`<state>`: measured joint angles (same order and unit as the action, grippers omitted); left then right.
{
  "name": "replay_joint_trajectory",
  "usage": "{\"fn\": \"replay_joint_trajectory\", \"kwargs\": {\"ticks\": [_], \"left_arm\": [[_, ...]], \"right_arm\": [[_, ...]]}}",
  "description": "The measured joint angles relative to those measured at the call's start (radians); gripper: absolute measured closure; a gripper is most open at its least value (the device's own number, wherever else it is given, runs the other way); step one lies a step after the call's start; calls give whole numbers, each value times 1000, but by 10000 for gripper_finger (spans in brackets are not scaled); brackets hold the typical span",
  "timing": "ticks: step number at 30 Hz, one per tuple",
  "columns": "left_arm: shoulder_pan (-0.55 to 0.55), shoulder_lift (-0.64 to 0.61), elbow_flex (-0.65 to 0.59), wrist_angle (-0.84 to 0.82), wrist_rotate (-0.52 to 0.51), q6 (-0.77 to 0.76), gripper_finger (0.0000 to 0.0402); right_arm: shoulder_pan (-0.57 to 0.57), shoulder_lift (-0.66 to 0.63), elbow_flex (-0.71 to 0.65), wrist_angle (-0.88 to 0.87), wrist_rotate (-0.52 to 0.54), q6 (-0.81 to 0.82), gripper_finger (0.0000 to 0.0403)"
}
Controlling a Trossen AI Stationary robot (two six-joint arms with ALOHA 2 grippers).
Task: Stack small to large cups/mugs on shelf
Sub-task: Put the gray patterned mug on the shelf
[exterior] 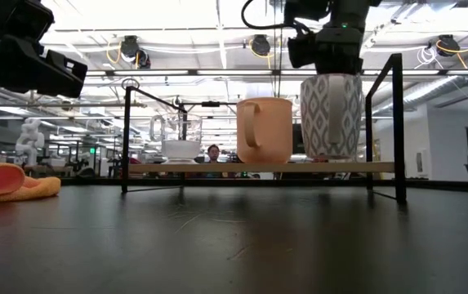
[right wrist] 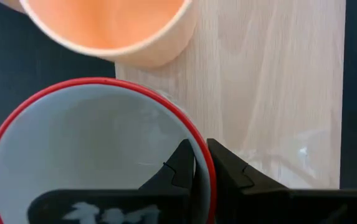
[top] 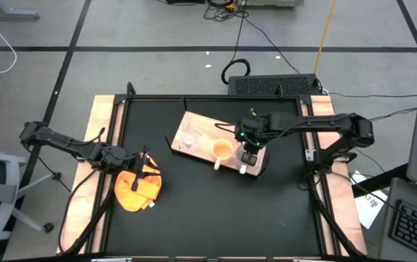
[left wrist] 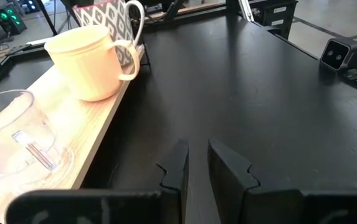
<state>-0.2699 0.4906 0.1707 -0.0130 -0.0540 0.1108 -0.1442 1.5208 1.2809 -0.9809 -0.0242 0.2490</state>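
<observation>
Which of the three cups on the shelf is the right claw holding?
The white patterned mug with the red rim, at the shelf's end. The right claw pinches its rim; the yellow-orange mug and glass cup stand free.

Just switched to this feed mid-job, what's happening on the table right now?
The right tool is pinched on the rim of the white patterned mug, holding it at one end of the wooden shelf. The yellow-orange mug stands next to it, and the clear glass cup sits at the other end. The left tool waits nearly closed and empty near the orange cloth.
</observation>
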Motion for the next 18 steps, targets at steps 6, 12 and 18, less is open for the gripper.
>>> {"fn": "replay_joint_trajectory", "kwargs": {"ticks": [6,12,18], "left_arm": [[0,0,0,-14,0,-1,339],[0,0,0,-14,0,-2,339],[0,0,0,-14,0,-4,339]], "right_arm": [[-1,11,8,-51,31,7,389],[-1,9,8,-90,79,27,389],[1,10,8,-77,80,27,388]]}}
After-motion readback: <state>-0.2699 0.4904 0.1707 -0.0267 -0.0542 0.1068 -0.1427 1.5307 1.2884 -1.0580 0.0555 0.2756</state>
